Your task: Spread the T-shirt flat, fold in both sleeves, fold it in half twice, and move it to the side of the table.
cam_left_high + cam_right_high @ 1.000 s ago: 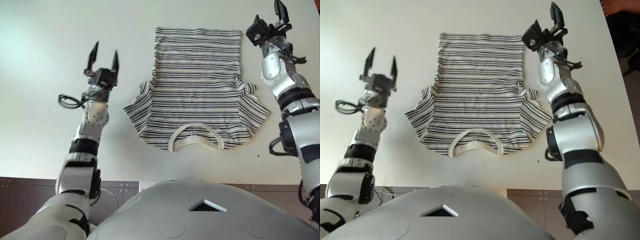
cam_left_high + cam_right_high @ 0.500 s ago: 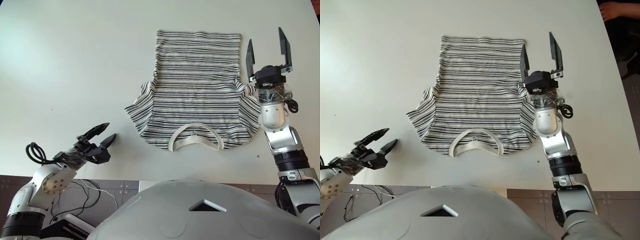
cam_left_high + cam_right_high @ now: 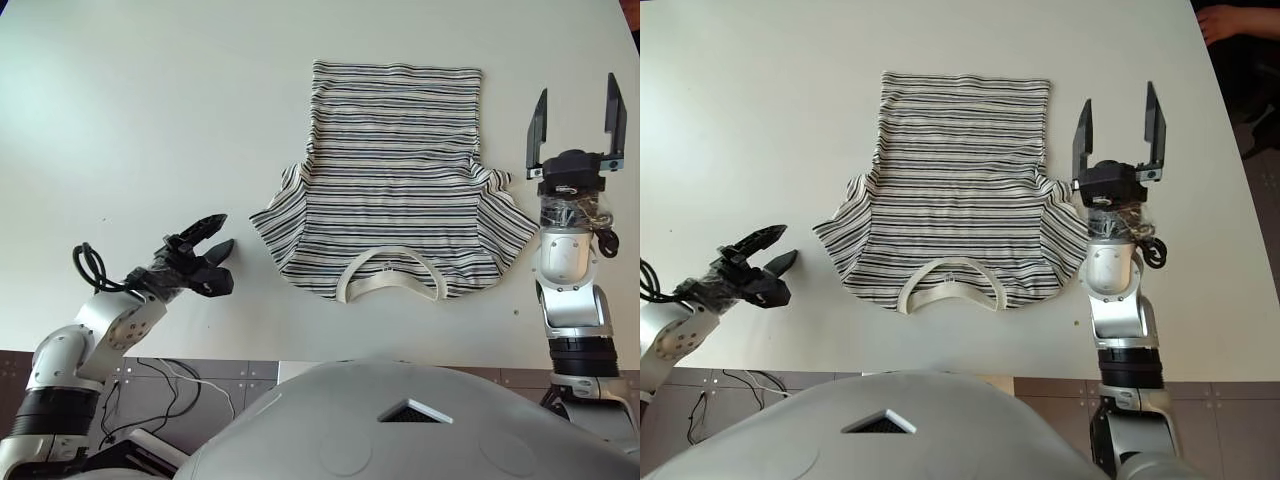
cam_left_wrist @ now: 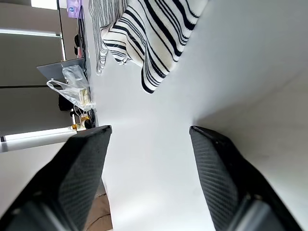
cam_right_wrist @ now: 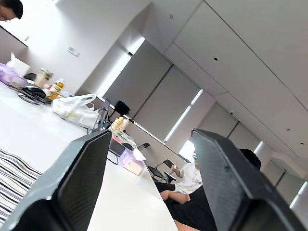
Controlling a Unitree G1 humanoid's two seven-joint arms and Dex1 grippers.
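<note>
T-shirt (image 3: 393,180): spread on table (image 3: 150,120); sleeves unfolded, all folds and the move outstanding.
Left gripper (image 3: 222,232), shirt's 8 o'clock: jaws apart, empty.
Right gripper (image 3: 577,92), 3 o'clock: jaws wide, empty.

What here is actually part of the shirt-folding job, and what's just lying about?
Part of the job:
striped T-shirt, lying on the white table, sleeves not yet folded
left gripper and right gripper, both open, one on each side of it

Just lying about:
plastic bag and bottles, in the room behind
</note>
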